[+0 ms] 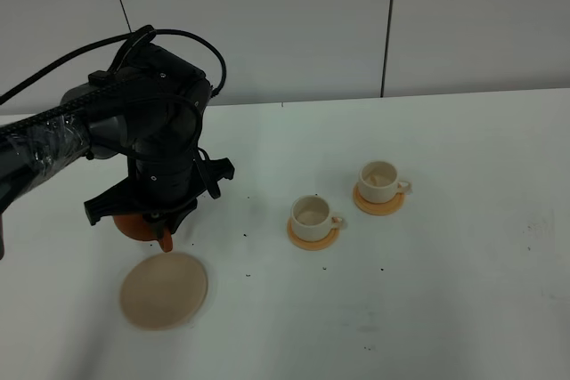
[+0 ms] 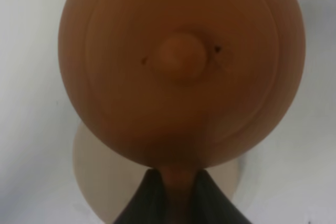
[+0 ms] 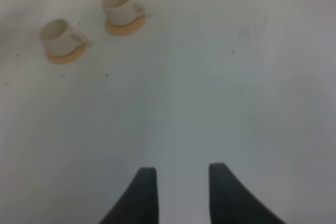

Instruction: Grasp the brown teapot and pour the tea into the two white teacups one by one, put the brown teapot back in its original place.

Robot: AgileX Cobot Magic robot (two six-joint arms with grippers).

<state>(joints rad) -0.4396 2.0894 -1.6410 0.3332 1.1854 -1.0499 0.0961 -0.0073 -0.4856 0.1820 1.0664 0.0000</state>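
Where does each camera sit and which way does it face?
Exterior high: up high, looks down on table; left arm shows.
Left wrist: on left arm, faces down onto brown teapot; left end effector grips its handle.
Right wrist: on right arm, faces two white teacups; open right end effector shows.
Shared: teacups, exterior and right wrist.

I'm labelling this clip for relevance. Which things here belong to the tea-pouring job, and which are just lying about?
Job: brown teapot, gripped by the left end effector; nearer white teacup; farther white teacup; orange coasters; beige disc coaster for the teapot's return.
Lying about: dark specks on the table; open right end effector.
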